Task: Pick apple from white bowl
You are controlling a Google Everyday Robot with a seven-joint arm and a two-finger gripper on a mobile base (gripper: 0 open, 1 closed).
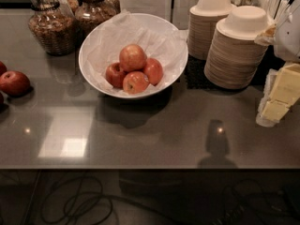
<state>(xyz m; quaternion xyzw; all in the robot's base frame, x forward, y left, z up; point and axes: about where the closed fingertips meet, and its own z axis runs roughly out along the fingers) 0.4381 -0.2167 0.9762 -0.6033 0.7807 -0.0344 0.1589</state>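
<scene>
The apple [132, 56], the largest and palest with orange-pink skin, sits on top of three smaller, redder apples [136, 82] in the white bowl [89, 48]. The bowl is wide, glossy and lined with crinkled white paper, and it stands at the back middle of the grey counter. My gripper [280, 96], pale yellow under a white arm part, hangs at the right edge of the view. It is well to the right of the bowl, above the counter, and holds nothing that I can see.
Two stacks of beige disposable bowls [236, 48] stand right of the white bowl, between it and my gripper. Glass jars [50, 27] stand at the back left. Loose red apples [14, 82] lie at the left edge. The counter's front edge [150, 167] runs across, with cables below.
</scene>
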